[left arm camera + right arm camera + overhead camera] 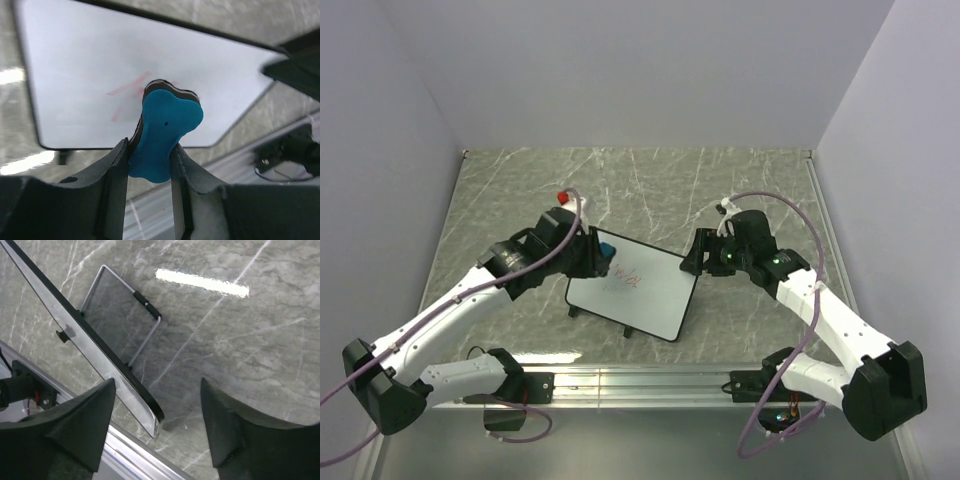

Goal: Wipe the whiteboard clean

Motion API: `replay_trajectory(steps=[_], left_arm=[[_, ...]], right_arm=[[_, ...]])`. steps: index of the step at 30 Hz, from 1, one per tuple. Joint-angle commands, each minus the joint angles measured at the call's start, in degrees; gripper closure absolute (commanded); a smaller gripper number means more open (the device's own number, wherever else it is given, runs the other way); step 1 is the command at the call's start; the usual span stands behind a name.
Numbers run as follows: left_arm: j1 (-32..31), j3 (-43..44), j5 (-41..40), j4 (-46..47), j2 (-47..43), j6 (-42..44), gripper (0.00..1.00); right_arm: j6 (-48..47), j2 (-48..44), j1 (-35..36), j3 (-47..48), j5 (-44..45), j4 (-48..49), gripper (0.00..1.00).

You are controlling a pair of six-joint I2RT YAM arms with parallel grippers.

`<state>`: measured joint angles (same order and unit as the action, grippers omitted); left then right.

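Whiteboard lies mid-surface, between my two arms. Its long axis is skewed, running from far-left to near-right in the top view. The red marks sit near its middle, and the left arm is the nearer one for the wipe. My left end effector is pinching the blue eraser tight between its fingers. It hangs over the board's far-left end. In its wrist view the red strokes lie just beside and partly behind the eraser's far tip. I cannot tell whether the eraser is touching the board. I judge the coming stroke should run along the board's face across those marks, toward the right arm. My right end effector is at the board's right corner with its jaws spread. The board's thin edge passes between them, nearer the left finger, and I see no contact yet. I judge it is there to brace the board. A red-capped fitting sits on the left wrist, apart from the board. I see no container.
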<state>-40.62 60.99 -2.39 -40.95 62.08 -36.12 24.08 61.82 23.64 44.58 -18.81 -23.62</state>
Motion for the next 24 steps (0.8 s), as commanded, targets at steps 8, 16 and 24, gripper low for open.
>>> replay_trajectory(steps=[8, 16, 24], left_arm=[[-12.4, 0.4, -2.5, 7.5, 6.1, -5.2, 1.0], [-16.2, -1.9, -5.0, 11.6, 9.2, -6.6, 1.0], [-19.2, -6.7, -10.1, 16.6, 13.1, -9.4, 1.0]], right_arm=[[-1.0, 3.4, 1.0, -0.2, -1.9, 3.4, 0.55], [-1.4, 2.1, 1.0, -0.8, -0.4, 1.9, 0.6], [-1.8, -0.7, 1.1, -1.2, 1.1, 0.4, 0.62]])
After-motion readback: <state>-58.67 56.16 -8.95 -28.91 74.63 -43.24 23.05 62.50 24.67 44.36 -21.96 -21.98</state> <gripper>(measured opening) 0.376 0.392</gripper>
